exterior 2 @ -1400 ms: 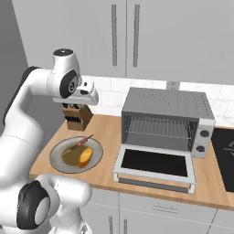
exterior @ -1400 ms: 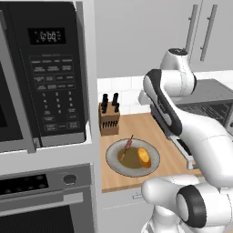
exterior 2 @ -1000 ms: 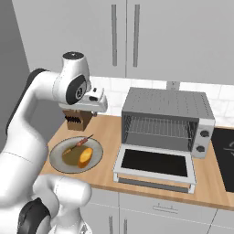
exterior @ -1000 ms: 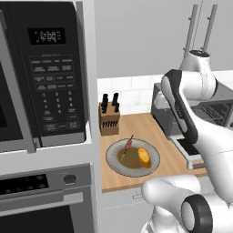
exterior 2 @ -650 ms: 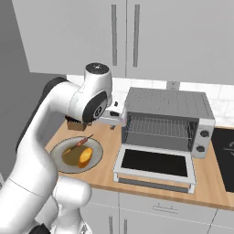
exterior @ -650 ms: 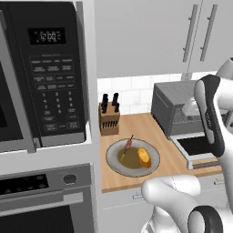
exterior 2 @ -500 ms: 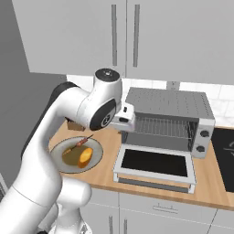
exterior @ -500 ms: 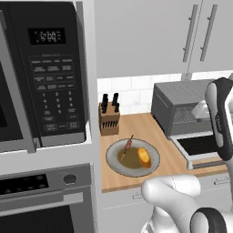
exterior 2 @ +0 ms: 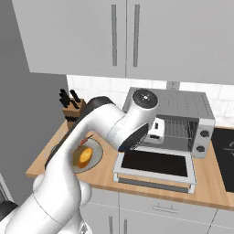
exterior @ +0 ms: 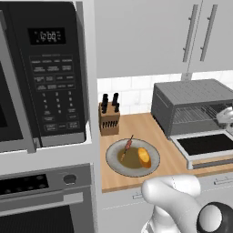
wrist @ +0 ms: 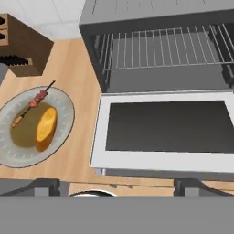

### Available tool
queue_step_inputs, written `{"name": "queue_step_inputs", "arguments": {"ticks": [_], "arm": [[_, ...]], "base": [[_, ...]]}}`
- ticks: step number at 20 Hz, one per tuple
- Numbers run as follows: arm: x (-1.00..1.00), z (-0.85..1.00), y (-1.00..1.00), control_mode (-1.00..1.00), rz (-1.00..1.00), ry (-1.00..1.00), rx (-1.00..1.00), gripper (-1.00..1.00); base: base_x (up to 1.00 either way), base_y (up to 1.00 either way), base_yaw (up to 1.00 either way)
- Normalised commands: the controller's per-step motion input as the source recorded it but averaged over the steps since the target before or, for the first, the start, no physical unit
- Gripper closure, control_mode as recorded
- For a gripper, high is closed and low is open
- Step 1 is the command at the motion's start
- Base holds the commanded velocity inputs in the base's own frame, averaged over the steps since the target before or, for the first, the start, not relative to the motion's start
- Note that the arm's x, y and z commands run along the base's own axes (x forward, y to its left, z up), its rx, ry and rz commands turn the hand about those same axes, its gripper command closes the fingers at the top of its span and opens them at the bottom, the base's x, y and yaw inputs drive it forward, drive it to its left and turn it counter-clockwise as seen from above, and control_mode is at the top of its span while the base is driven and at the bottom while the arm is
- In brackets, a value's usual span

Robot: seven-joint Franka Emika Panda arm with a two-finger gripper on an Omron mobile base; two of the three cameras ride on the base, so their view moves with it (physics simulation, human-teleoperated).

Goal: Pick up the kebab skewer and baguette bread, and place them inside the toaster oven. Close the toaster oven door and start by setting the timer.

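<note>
Gripper [wrist: 116, 185]: above the counter's front edge, ahead of the open door; fingertips barely in sight at the bottom of the hand view, wide apart, nothing between them; released.
Skewer [exterior: 127, 146] [exterior 2: 85, 140] [wrist: 33, 104]: lying on the plate, on its far side, tilted, meat chunks near the upper end; just beside the bread, touching or not cannot tell.
Bread [exterior: 144, 158] [exterior 2: 83, 157] [wrist: 45, 127]: on the plate, toward the oven side, lying lengthwise.
Plate [exterior: 114, 164] [exterior 2: 97, 154] [wrist: 64, 103]: grey, round, on the wooden counter between knife block and oven.
Oven [exterior: 186, 92] [exterior 2: 187, 103] [wrist: 151, 10]: at the back of the counter, right of the plate; wire rack [wrist: 160, 49] bare.
Door [exterior: 205, 143] [exterior 2: 157, 163] [wrist: 167, 127]: dropped flat, glass facing up, front edge reaching the counter's edge.
Knife block [exterior: 109, 119] [exterior 2: 71, 111] [wrist: 20, 48]: behind the plate, against the tiled wall.
Microwave [exterior: 45, 73]: black, left of the counter, above the built-in oven [exterior: 45, 200].
Arm [exterior 2: 114, 132]: bent in front of the oven, hand near the oven's left side.
</note>
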Motion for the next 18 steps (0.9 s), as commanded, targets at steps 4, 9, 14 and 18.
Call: {"name": "queue_step_inputs", "arguments": {"ticks": [4, 9, 14, 18], "arm": [[0.00, -0.23, -0.88, -1.00, 0.00, -0.19, 0.06, -1.00], [0.25, -0.32, -0.25, -1.00, 0.00, -0.23, 0.01, -1.00], [0.45, -0.49, 0.14, -1.00, -0.01, -0.18, -0.01, -1.00], [0.71, -0.37, 0.49, -1.00, -0.16, -0.03, -0.10, -1.00]], "base": [[0.00, 0.00, 0.00], [0.00, 0.00, 0.00], [0.00, 0.00, 0.00], [0.00, 0.00, 0.00]]}}
